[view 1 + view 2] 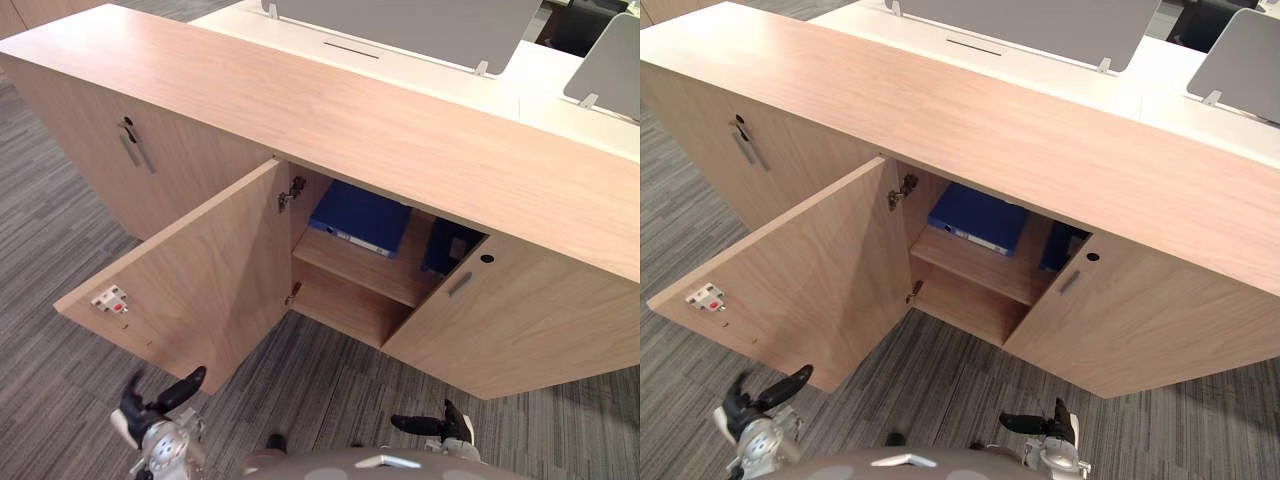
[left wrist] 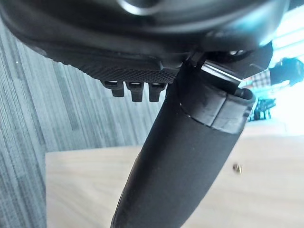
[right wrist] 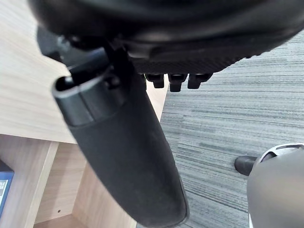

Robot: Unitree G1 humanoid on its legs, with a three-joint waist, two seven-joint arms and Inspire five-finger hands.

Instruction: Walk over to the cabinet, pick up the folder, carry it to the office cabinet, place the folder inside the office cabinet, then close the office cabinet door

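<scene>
Facing wooden cabinet (image 1: 400,130) on grey carpet (image 1: 50,260) with door (image 1: 200,270) open; saw blue folder (image 1: 360,215) flat on shelf (image 1: 350,262), spine outward along its edge; both hands open, empty.

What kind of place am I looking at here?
Most likely an open-plan office: a long, low wooden cabinet with a door swung open and a blue folder on its shelf, grey carpet, and white desks with grey divider screens behind.
</scene>
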